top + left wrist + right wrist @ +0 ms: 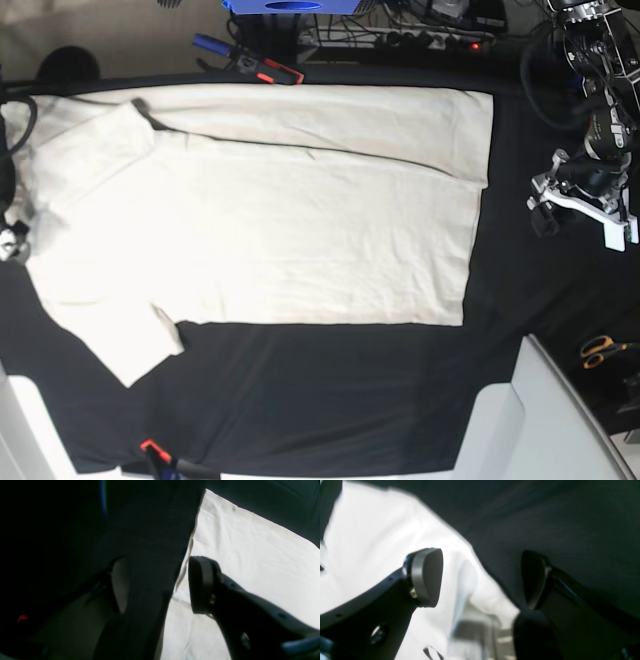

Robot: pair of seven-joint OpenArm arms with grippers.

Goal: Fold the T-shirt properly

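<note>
The cream T-shirt (280, 220) lies flat on the black surface (330, 380), its far long edge folded over in a strip and one sleeve pointing to the front left. My left gripper (552, 208) hovers over black cloth just right of the shirt's hem. In the left wrist view the left gripper (160, 585) is open, with dark surface between the pads and the T-shirt (250, 562) beyond the right pad. My right gripper (481, 580) stands wide open over the T-shirt's edge (382, 537). In the base view the right gripper (12, 240) barely shows at the left border.
Orange-handled scissors (602, 350) lie at the right edge. White panels (530, 420) rise at the front right and a white panel (25, 430) at the front left. Red-tipped clamps sit at the back (270, 70) and front (155, 452). Cables and a blue box (290, 5) crowd the back.
</note>
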